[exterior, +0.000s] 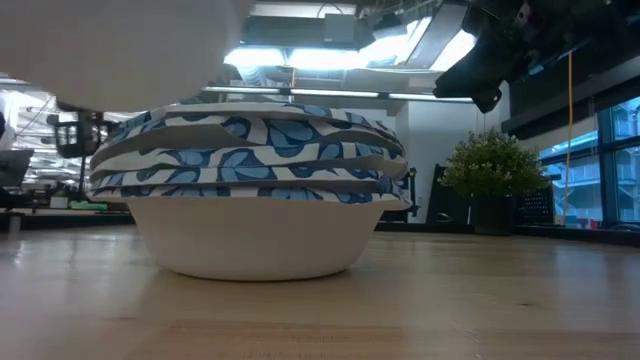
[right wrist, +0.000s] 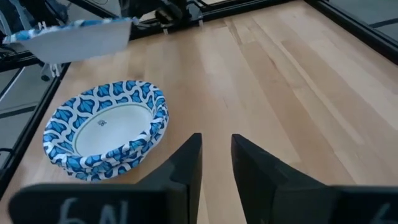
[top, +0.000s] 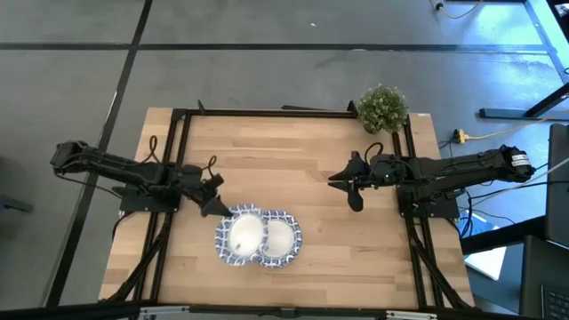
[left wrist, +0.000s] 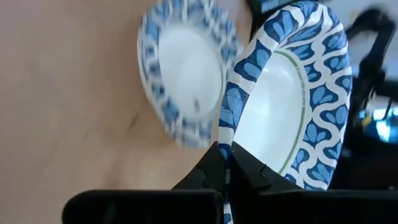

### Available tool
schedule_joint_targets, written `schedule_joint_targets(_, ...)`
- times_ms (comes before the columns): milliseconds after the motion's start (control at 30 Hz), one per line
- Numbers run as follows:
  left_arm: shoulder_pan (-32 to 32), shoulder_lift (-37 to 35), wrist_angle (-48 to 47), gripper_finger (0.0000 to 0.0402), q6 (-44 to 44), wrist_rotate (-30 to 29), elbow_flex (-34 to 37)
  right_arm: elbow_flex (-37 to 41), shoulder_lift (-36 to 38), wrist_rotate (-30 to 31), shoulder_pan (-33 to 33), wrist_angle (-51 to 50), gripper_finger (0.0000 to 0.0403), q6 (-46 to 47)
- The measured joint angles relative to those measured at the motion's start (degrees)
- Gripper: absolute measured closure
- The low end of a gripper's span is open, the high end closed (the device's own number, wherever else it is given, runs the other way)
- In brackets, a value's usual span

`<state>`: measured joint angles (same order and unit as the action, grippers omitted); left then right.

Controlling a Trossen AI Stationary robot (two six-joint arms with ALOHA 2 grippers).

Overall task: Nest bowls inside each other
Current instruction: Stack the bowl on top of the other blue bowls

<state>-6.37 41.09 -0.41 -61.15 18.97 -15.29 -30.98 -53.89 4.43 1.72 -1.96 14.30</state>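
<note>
A stack of several blue-and-white rimmed bowls (top: 283, 240) (exterior: 260, 205) (right wrist: 106, 130) rests by its base on the wooden table, near the near edge. My left gripper (top: 216, 203) (left wrist: 227, 165) is shut on one more bowl (top: 240, 236) (left wrist: 292, 93) (right wrist: 81, 36). That bowl hangs in the air beside the stack's left side and overlaps it in the high view. My right gripper (top: 349, 189) (right wrist: 214, 155) is mostly shut and hovers above bare table to the right of the stack, touching nothing. My left gripper pinches the lifted bowl's patterned rim (left wrist: 225, 146) between its two fingers, one finger inside the rim and one outside. The fingers come from the table's left and far side, slanting down. The bowl is lifted clear of the table, roughly level, mouth up.
A small green potted plant (top: 383, 107) (exterior: 490, 175) stands at the table's far right corner. Black frame rails (top: 178, 160) run along the left, right and far sides. Bare wood (top: 293, 160) lies between the two arms and right of the stack.
</note>
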Motion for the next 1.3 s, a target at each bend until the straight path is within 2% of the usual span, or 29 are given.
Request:
schedule_joint_targets(200,2.93,2.1,5.19,0.0401,-4.18,-3.51,0.0,0.0,0.02,0.02,0.0,-0.07,0.0315,-1.22)
schedule_joint_targets(433,3.69,8.38,14.16,0.0401,-4.43,-3.06,-0.14,0.0,0.02,0.05,-0.02,-0.09,0.0315,-1.5)
schedule_joint_targets(900,3.58,25.55,13.84,0.0401,0.81,-1.02,-10.28,0.0,0.02,0.07,-0.02,-0.75,0.0315,-1.39)
schedule_joint_targets(1033,3.58,29.91,10.74,0.0401,3.05,-0.1,-12.42,0.0,0.02,0.07,-0.02,-0.83,0.0315,-1.35)
schedule_joint_targets(1300,3.61,33.15,10.27,0.0383,4.75,1.08,-12.72,0.0,0.02,0.07,-0.02,-0.96,0.0315,-1.5)
